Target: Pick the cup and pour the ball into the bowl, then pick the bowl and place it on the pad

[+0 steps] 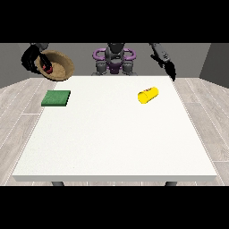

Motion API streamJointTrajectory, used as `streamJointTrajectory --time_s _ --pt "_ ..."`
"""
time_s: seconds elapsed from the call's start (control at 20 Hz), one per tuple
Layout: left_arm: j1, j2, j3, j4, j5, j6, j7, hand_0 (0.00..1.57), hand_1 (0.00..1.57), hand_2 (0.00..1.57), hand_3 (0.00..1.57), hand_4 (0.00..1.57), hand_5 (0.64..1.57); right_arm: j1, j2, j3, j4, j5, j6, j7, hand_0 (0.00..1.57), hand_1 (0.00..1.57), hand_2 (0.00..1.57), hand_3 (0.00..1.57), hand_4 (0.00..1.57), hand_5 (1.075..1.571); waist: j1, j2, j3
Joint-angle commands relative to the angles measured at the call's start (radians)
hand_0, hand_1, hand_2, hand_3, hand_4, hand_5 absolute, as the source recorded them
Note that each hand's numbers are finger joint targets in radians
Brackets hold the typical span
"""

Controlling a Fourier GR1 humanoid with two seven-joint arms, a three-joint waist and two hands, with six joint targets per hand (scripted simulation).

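A brown bowl (pixel 57 65) hangs tilted in the air above the table's far left corner, its opening facing the camera. Inside it lies a small red ball (pixel 48 69). The hand at the view's left (pixel 32 58) is curled round the bowl's rim. Below and in front of the bowl, a green pad (pixel 56 98) lies flat on the table. A yellow cup (pixel 148 95) lies on its side at the table's right of centre. The hand at the view's right (pixel 170 70) hangs above the far right corner, fingers pointing down, holding nothing.
The white table (pixel 114 138) fills the middle of the view, with its front edge near the bottom. Grey wood floor surrounds it. The robot's torso (pixel 114 57) stands behind the far edge.
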State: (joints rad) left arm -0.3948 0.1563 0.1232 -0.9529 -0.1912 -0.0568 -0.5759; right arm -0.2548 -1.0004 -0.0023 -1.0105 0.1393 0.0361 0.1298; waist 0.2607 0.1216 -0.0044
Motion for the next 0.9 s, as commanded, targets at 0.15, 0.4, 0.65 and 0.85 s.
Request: streamJointTrajectory --time_s 0.15,0.4,0.65,0.85 --pt "0.04 0.139 0.137 0.069 0.076 -0.038 -0.175 0.0 0.0 0.0 0.0 0.0 0.67 -0.06 0.063 -0.02 0.0 0.058 -0.038 0.003 1.57 1.57 1.57 1.47 1.57 1.534 -0.078 0.081 0.0039" --pt "-0.035 0.211 0.21 0.042 0.154 -0.095 -0.2 0.0 0.0 0.0 0.0 0.67 1.153 -0.102 0.113 -0.09 0.165 0.083 -0.176 -0.148 1.57 1.57 1.57 1.55 1.44 1.562 -0.059 0.236 0.0055" --pt "-0.044 0.303 0.286 0.012 0.23 -0.167 -0.23 0.0 0.0 0.0 0.0 0.88 1.173 -0.155 0.171 -0.166 0.307 0.041 -0.233 -0.266 1.57 1.57 1.57 1.57 1.32 1.553 -0.058 0.328 0.0063" --pt "0.021 0.299 0.291 0.003 0.257 -0.211 -0.214 0.0 0.0 0.0 0.0 0.89 1.192 -0.185 0.232 -0.236 0.382 -0.059 -0.169 -0.268 1.57 1.57 1.57 1.5 1.0 1.451 -0.067 0.294 0.0063"
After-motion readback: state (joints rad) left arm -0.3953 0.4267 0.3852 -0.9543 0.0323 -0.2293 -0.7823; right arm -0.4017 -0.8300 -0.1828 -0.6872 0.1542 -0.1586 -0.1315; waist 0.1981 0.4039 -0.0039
